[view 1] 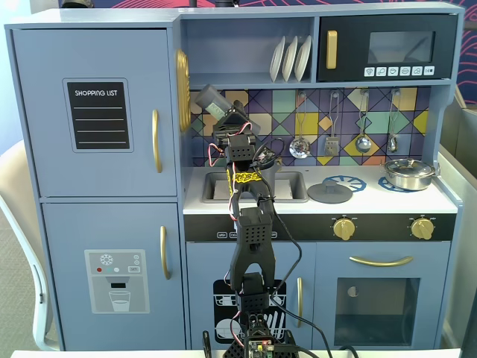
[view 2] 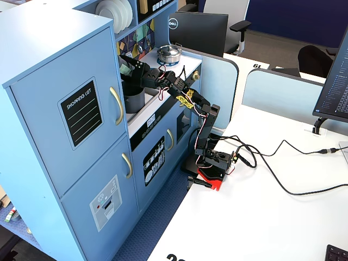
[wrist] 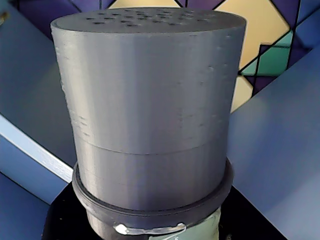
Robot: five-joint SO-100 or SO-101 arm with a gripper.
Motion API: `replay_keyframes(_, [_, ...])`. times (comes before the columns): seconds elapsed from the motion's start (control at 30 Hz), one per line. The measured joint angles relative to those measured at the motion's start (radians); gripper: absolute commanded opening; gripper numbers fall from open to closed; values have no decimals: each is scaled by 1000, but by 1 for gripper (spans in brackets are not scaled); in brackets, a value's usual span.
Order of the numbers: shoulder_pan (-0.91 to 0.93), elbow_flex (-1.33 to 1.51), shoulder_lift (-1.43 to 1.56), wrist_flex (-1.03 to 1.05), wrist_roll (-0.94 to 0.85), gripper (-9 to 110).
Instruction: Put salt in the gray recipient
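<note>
The salt shaker (view 1: pixel 211 101) is dark gray with a wider cap and a pale green label. It is held tilted, cap toward the upper left, in front of the tiled back wall. My gripper (view 1: pixel 223 113) is shut on its body. In the wrist view the shaker's cap (wrist: pixel 150 100) fills the frame, holes on top, with the label (wrist: pixel 207 227) at the bottom and black fingers (wrist: pixel 62 225) beside it. In a fixed view the gripper (view 2: pixel 127 64) holds the shaker (view 2: pixel 125 69) above the matte gray pot (view 2: pixel 133 100) on the counter at the sink. The arm hides the pot in the front view.
A flat gray lid with a knob (view 1: pixel 329 192) lies on the counter to the right of the sink (view 1: pixel 287 186). A shiny steel pan (view 1: pixel 408 173) sits at the far right. Utensils (view 1: pixel 363 138) hang on the back wall. The fridge door (view 1: pixel 97 112) stands close on the left.
</note>
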Motion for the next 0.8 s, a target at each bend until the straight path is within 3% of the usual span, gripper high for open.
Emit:
replay_keyframes(0.43, [127,147,20,49,64,0])
replay_keyframes(0.8, [31,115,35,-31,60,0])
